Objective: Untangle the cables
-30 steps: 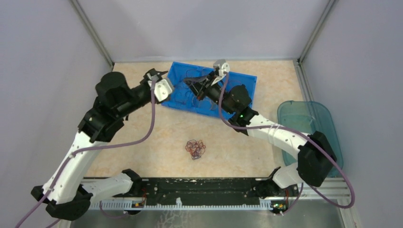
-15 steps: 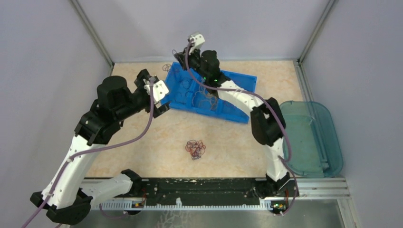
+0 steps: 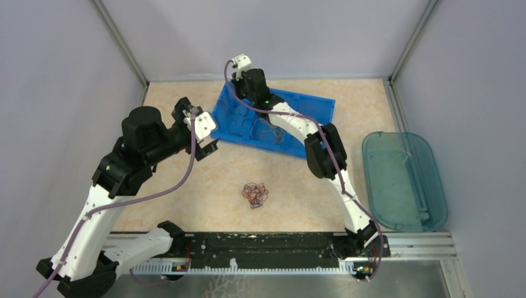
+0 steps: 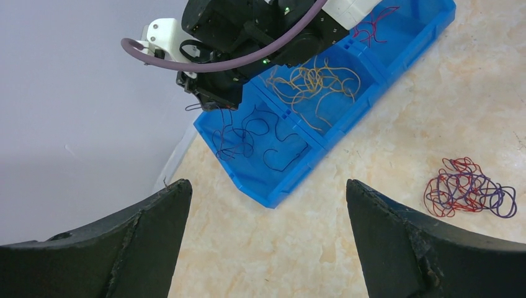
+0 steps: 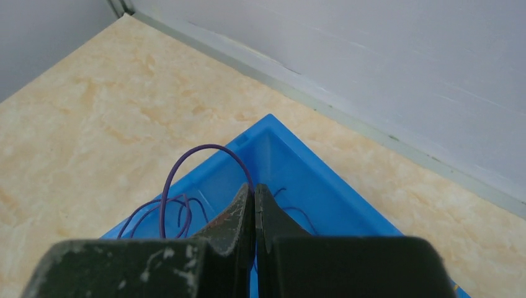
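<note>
Right pincer (image 5: 254,189) has swung from the bin's middle to its far left corner, pressed together on a purple strand (image 5: 209,146) looping over the end compartment; left pincer (image 4: 265,186) spread wide, empty; red-and-purple cables (image 3: 254,194) lie knotted on the table (image 3: 186,205); blue bin (image 3: 322,107) holds purple strands (image 4: 248,133), orange-yellow strands (image 4: 316,84) and red strands (image 4: 375,18) in separate compartments.

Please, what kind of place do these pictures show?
Most likely a robotics lab test cell: a left arm and a right arm mounted at the edge of a table, plain walls with metal corner posts closing it in, and a blue bin of sorted thin cables.
</note>
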### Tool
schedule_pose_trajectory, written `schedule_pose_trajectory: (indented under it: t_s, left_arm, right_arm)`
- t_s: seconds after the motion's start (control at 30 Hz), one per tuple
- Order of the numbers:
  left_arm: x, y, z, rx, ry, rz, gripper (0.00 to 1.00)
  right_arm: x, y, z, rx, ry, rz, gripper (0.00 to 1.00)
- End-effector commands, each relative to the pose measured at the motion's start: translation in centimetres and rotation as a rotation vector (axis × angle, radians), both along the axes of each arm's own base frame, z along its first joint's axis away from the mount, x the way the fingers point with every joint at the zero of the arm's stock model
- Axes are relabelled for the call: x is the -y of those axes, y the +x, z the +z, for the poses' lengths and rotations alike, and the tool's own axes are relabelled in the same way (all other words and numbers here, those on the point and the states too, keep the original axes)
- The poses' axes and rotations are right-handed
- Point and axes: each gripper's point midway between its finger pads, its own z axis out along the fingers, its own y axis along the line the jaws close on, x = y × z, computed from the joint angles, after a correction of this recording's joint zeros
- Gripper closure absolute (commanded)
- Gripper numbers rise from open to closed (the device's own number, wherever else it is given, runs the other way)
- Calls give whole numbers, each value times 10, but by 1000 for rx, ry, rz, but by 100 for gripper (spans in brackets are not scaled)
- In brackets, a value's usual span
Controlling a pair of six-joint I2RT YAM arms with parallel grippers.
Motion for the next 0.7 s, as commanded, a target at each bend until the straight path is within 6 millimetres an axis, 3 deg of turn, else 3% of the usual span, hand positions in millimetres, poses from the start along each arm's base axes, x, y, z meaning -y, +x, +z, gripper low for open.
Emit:
schedule_pose_trajectory:
  t_s: [0.0,0.17,0.4,0.5,0.57,0.67]
  left_arm:
    - [-2,-1,-4,8,-2,3,1]
    - [-3,-2,3,25,-16,8,1]
    - [-3,-1,14,20,-52,21,1]
    - [-3,-2,16,22,-55,21,1]
    - [-3,-2,16,24,-52,20,1]
    - [-3,-1,16,26,-49,18,1]
  right_arm:
    - [12,-8,68,126,71,-50,100]
    - [23,-10,87,163,70,-78,100]
    - [39,-5,62,118,-32,-154,100]
    - [58,-5,69,128,-21,-220,100]
    - [60,-11,74,141,3,-196,100]
    - [48,-15,68,114,-20,-135,100]
